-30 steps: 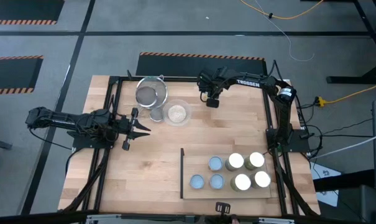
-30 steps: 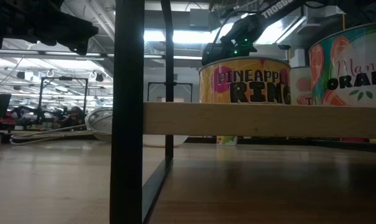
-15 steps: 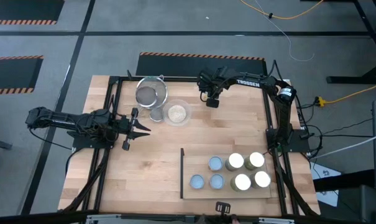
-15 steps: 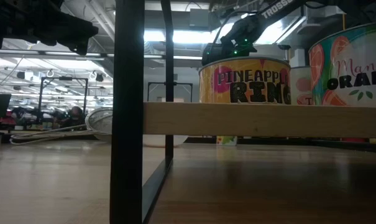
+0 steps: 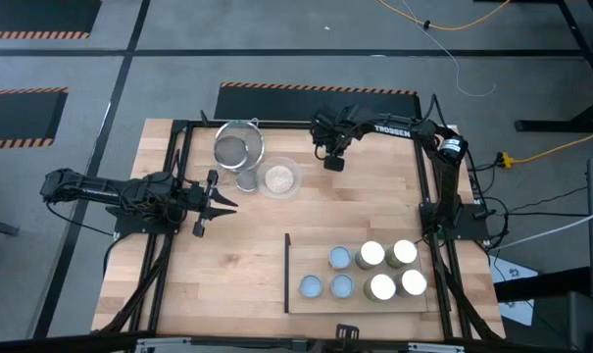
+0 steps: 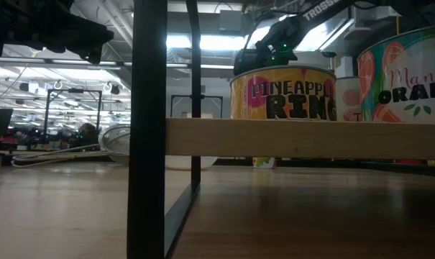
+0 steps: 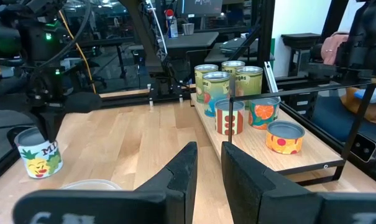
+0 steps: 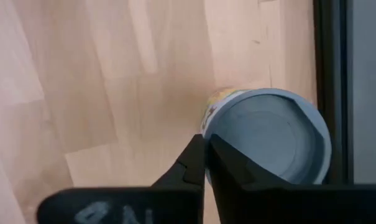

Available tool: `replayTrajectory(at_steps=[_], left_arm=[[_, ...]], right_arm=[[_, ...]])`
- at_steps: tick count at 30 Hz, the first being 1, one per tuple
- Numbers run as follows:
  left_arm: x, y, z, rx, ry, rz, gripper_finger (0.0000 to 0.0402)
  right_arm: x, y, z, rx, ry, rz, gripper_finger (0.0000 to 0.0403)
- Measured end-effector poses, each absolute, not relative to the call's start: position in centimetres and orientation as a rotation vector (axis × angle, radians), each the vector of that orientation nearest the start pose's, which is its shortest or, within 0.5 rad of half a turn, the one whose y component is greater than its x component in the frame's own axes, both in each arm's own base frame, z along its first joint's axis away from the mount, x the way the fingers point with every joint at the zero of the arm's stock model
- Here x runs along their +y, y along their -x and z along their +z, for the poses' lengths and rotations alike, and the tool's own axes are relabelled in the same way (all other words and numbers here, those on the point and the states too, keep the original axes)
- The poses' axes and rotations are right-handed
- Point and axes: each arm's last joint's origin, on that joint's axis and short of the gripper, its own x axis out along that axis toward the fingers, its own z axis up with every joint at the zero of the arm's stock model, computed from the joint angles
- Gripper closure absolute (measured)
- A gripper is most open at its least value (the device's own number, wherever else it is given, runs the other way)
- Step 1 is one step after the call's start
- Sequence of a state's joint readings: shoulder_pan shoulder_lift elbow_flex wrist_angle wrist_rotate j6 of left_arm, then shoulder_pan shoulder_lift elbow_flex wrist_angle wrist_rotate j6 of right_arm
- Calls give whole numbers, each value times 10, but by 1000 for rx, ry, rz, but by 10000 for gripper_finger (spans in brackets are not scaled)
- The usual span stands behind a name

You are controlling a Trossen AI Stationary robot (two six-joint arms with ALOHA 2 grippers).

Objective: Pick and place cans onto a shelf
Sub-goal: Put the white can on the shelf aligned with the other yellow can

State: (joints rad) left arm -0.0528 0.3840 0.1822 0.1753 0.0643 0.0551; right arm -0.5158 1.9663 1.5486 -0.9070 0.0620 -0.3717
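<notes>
Right gripper (image 8: 205, 163), fingers together, hangs over a can (image 8: 268, 134).

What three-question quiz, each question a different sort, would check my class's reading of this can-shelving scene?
1. How many cans stand on the shelf?
2. True or false: the left pincer grips a can.
3. The right pincer is at: A the shelf; B a lone can off the shelf; C the strainer.
Key: 1 seven; 2 false, it is open and empty; 3 B.
</notes>
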Motion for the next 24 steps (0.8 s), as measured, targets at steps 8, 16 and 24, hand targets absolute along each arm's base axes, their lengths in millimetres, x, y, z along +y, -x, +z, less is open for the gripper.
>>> replayTrajectory(at_steps=[8,16,24], left_arm=[[-8,-124,210,23,-55,-118,335],[-8,-124,210,23,-55,-118,335],[-8,-124,210,23,-55,-118,335]], right_arm=[[-177,-353,221,1369,39,-185,396],[-144,-368,254,1383,12,-171,399],[-73,-387,288,1346,-39,-118,398]])
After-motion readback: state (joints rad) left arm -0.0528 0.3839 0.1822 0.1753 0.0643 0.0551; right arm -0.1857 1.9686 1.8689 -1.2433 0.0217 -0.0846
